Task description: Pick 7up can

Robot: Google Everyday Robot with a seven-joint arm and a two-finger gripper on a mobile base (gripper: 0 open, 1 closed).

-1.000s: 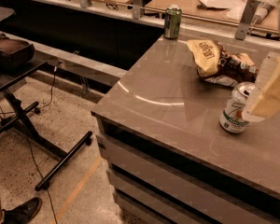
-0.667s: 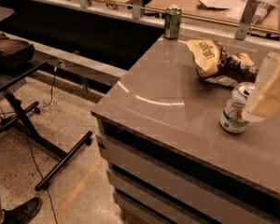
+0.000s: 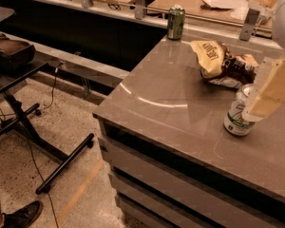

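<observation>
Standing on smooth grey countertop (image 3: 171, 103), white cylindrical 7up can (image 3: 236, 118), cream slab-like gripper (image 3: 270, 90) overlapping its right, not clamped

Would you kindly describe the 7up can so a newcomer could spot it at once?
On the grey counter, look at the right side, just in front of the crumpled snack bags. The 7up can stands there, beside the gripper. It is white with a green band near its base, unlike the all-green can at the far corner.
</observation>
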